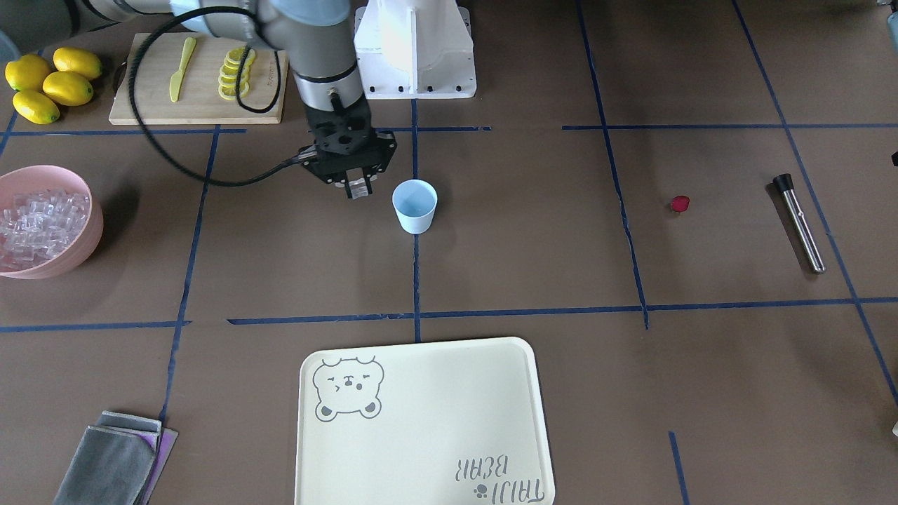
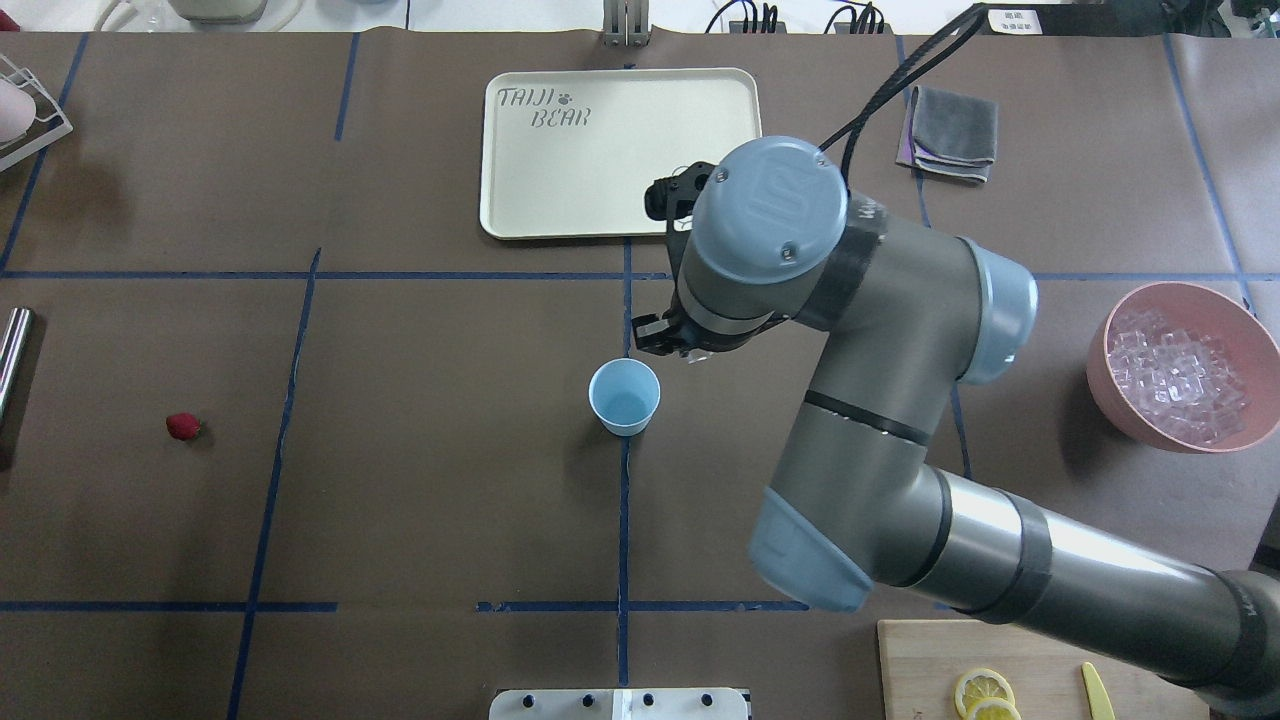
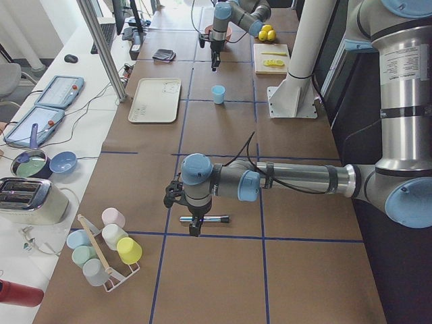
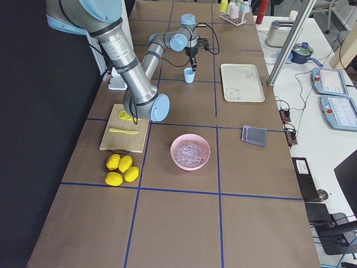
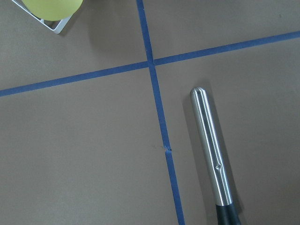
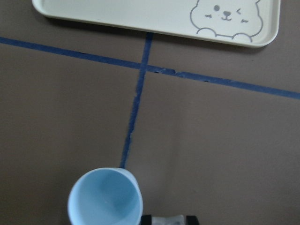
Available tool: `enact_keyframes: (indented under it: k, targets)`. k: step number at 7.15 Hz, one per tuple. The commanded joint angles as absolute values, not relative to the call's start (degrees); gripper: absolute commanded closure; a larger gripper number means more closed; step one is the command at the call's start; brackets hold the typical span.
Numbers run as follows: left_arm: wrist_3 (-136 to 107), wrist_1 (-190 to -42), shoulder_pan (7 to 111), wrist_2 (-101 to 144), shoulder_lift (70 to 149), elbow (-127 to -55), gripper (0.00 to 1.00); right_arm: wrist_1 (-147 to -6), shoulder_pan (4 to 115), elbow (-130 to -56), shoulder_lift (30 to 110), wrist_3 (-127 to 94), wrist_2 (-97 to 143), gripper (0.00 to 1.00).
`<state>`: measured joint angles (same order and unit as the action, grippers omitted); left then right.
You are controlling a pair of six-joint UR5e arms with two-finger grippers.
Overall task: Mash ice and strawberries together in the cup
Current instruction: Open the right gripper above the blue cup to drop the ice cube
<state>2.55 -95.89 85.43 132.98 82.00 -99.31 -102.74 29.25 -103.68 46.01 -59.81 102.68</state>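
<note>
Right claw [image 1: 358, 191] pinches one clear ice cube [image 6: 168, 219] between its fingers, just beside the rim of the upright blue cup [image 1: 414, 205]. The strawberry [image 1: 680, 204] lies on the table well apart from this claw, beyond the cup. Left claw [image 3: 194, 228] hangs near a steel muddler [image 5: 211, 150]; its opening cannot be told.

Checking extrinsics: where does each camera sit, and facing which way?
Front-facing: across table, facing base; right claw with ice.
Overhead: behind robot, looking down; right arm.
Exterior left: left table end; left arm near.
Exterior right: right end; right arm near.
Left wrist: straight down on metal muddler; no body.
Right wrist: down on cup, tray; right claw below.
Shared: cup in all but left wrist.
</note>
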Motion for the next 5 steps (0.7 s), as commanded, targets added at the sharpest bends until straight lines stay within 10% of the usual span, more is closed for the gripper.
enact_keyframes:
  k: [1,5]
  targets:
    - [2.5,-95.9,85.4,133.0,82.0,-99.3,0.0,-104.1,24.8,-97.9,40.1,-67.0,96.8,1.0]
    - [2.5,-95.9,85.4,133.0,82.0,-99.3,0.0,-102.7,24.4,-95.4,40.2,-66.1,94.9,0.96]
